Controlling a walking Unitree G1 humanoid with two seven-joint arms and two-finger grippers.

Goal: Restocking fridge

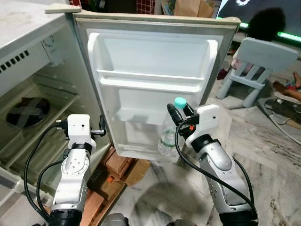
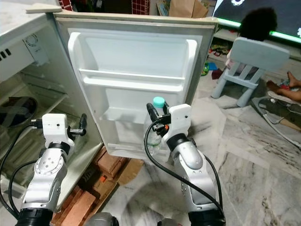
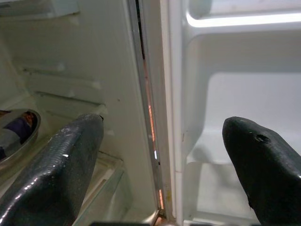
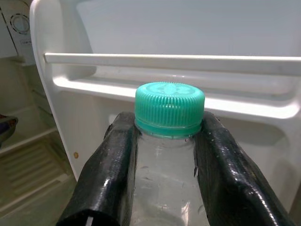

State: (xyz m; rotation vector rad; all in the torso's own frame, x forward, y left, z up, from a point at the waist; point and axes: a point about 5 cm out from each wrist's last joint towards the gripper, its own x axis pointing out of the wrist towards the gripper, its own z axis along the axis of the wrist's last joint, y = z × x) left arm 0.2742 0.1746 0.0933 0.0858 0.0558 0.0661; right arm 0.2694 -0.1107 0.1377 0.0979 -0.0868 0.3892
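Two silver arms are reaching forward from where the robot is standing, in front of a small open fridge. Nearest to me, the right gripper (image 1: 178, 114) is holding a clear water bottle (image 1: 168, 136) upright, its two black fingers (image 4: 113, 165) pressing against either side of the neck just under the teal cap (image 4: 170, 108). That arm is bending at the elbow and rising so the bottle is hanging just in front of the lower part of the fridge door (image 1: 150, 80), close to the lower door shelf (image 1: 141, 141) but, as far as I can judge, not yet resting in it.

Over on the other side, the left gripper (image 1: 99, 132) is hovering empty, its fingers (image 3: 56, 169) spread wide apart and pointing at the hinge gap between the cabinet and the door, gripping nothing. The forearm is standing nearly upright beside the fridge's lower front edge.

Further back, the upper door shelf (image 1: 150, 77) is sitting bare. Inside the cabinet a dark round bowl (image 1: 27, 112) is resting on a clear shelf. Beyond the fridge, a pale blue child's chair (image 1: 256, 66) is standing on the marble floor (image 1: 263, 155).

Restocking looks barely begun: I'd say the bottle needs lowering into a door shelf and letting go.
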